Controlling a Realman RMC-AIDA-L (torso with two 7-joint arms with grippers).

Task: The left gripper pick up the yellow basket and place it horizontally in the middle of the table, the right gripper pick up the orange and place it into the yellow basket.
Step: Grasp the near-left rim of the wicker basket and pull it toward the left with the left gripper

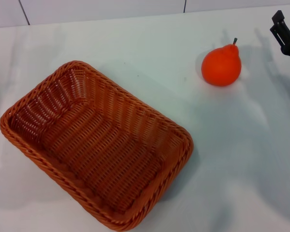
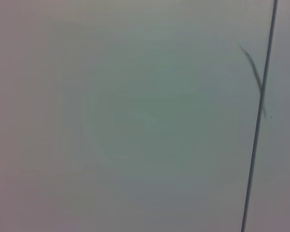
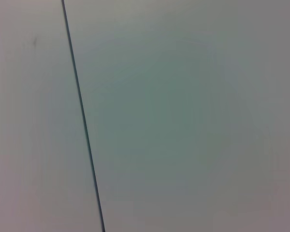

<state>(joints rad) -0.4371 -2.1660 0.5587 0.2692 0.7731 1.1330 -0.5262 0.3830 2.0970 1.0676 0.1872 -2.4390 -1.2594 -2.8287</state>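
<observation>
The basket point(image 1: 94, 145), an orange-brown wicker one, lies empty on the white table point(image 1: 237, 150) at the left front, turned diagonally. The orange point(image 1: 221, 65) stands upright on the table at the far right, apart from the basket. Part of my right gripper point(image 1: 282, 29) shows as a black claw at the right edge, to the right of the orange and not touching it. My left gripper is out of view. Both wrist views show only a plain pale surface.
A pale wall with dark panel seams point(image 1: 23, 11) runs behind the table's far edge. A thin dark seam crosses the left wrist view point(image 2: 258, 116) and the right wrist view point(image 3: 82, 116). Bare tabletop lies between basket and orange.
</observation>
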